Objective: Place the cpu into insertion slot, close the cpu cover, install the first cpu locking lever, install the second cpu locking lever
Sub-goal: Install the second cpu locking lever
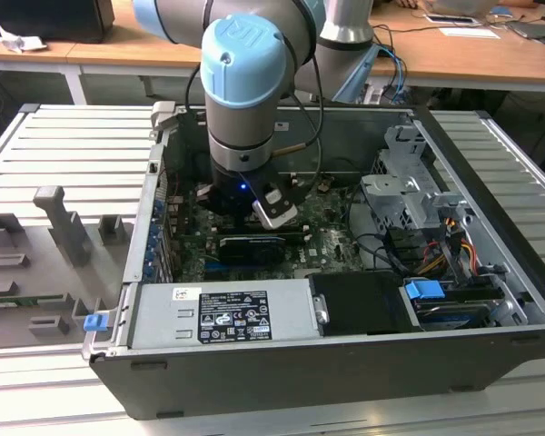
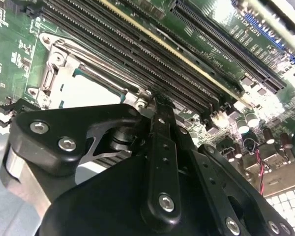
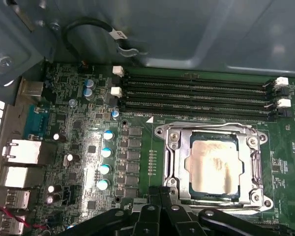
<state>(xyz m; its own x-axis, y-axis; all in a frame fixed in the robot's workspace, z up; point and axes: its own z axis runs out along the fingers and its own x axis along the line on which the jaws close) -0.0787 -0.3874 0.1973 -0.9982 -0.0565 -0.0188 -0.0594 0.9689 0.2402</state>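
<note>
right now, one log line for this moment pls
cpu: seated in insertion slot | cpu cover: down around it | gripper: at socket edge | memory slots: empty

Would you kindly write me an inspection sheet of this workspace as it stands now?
Surface: open computer case on a ribbed metal table.
Job's things: the cpu lies silver side up in the insertion slot; the cpu cover is down around it.
Clutter: grey fixture blocks on the table at the exterior view's left.
Gripper: gripper low over the board, at the edge of the insertion slot; nothing seen in it.
Cables: black cable loop on the case wall; red and orange wires by the drive bay.
Surroundings: wooden desks behind.
</note>
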